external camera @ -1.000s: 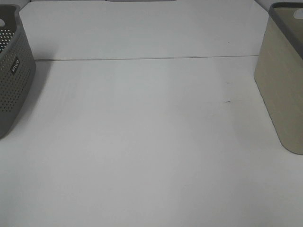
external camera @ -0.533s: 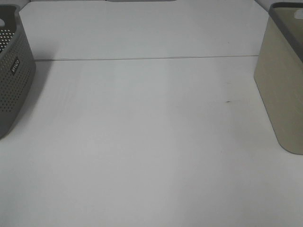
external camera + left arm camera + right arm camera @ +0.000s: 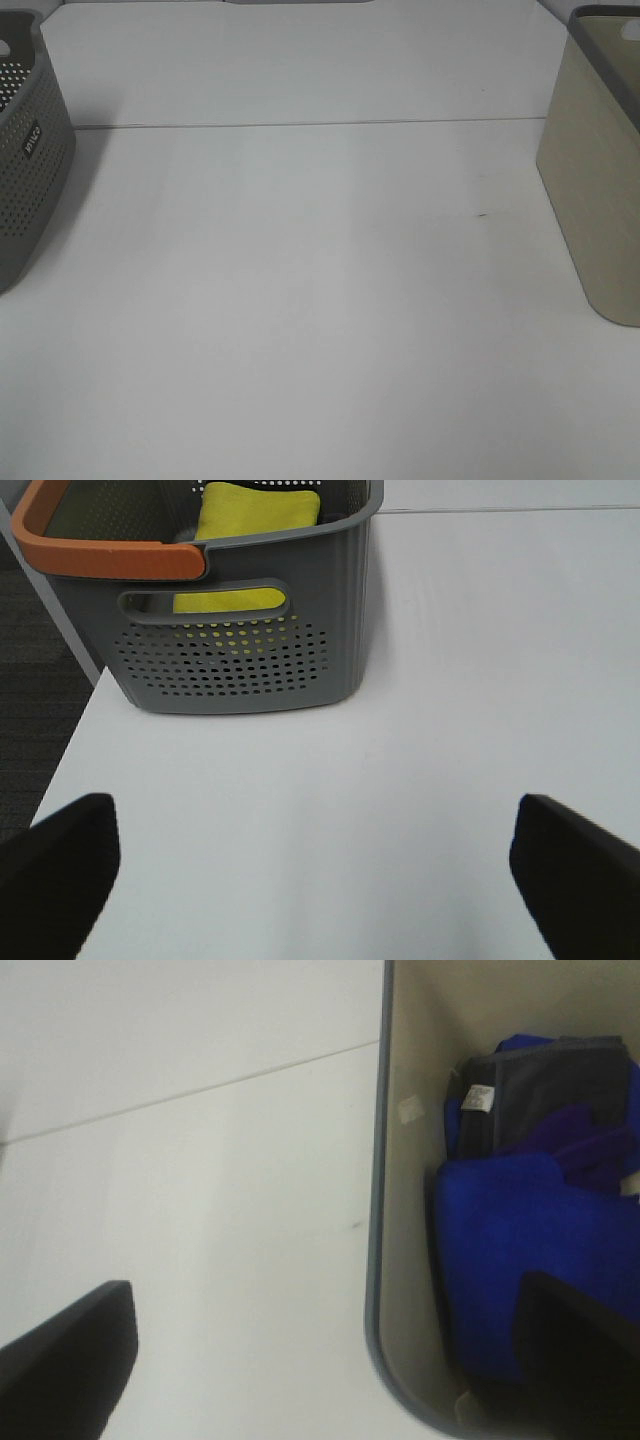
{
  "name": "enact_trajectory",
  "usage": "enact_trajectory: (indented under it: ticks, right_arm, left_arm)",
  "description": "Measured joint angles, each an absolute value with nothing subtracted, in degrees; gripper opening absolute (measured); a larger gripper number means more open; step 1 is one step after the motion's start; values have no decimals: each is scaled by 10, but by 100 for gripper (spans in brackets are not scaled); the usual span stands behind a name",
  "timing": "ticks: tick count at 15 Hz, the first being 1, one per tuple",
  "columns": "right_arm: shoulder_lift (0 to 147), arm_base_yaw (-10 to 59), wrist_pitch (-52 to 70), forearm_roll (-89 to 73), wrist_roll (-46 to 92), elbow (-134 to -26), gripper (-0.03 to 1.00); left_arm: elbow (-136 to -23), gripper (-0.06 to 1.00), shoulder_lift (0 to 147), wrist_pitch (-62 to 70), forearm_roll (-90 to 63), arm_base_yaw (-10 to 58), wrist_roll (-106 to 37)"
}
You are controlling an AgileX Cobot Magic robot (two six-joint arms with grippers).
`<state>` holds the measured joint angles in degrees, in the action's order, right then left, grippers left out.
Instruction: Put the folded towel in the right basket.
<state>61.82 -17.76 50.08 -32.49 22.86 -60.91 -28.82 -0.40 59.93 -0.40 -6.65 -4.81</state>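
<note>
My left fingers (image 3: pixel 55 870) are spread wide, nothing between them. The left gripper (image 3: pixel 315 880) hangs over bare table (image 3: pixel 320 300), near the left basket (image 3: pixel 240 680) and apart from it.

Left basket: grey, perforated wall, slot grip in the end wall, orange handle (image 3: pixel 100 552) along one rim. It stands upright at the table's left edge, with dark floor beyond. A folded yellow towel (image 3: pixel 255 510) lies inside it and shows through the slot and the holes.

Table middle: white, with a thin seam (image 3: pixel 300 124) running across the far part and a small dark speck (image 3: pixel 482 214) toward the right.

Right basket (image 3: pixel 595 200): beige, plain walls, dark rim, upright at the table's right edge. A folded blue towel (image 3: pixel 500 1250) lies inside it against the near wall. Beside the blue towel is a grey cloth (image 3: pixel 545 1085) with a white tag (image 3: pixel 478 1098). A purple cloth (image 3: pixel 590 1140) lies between the two. How these layers rest on one another I cannot tell.

My right fingers (image 3: pixel 65 1355) are likewise released and wide apart, gripping nothing. The right gripper (image 3: pixel 320 1360) straddles the right basket's rim, one finger over the table, the other over the blue towel. Whether that finger touches the towel I cannot tell.
</note>
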Motion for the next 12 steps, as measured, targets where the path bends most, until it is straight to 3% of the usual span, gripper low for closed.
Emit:
enact_trajectory:
  ticks: [2, 6, 9, 12]
  right_arm:
    - [578, -178, 586, -321, 229, -599, 97]
    - [460, -170, 629, -320, 237, -519, 97]
    - [298, -73, 645, -242, 244, -427, 97]
    - [202, -58, 666, -149, 155, -396, 97]
  left_arm:
    - [-288, 99, -4, 599, -4, -66, -48]
    - [-288, 99, -4, 599, -4, -66, -48]
    - [-288, 99, -4, 599, -4, -66, -48]
    - [-288, 99, -4, 599, -4, -66, -48]
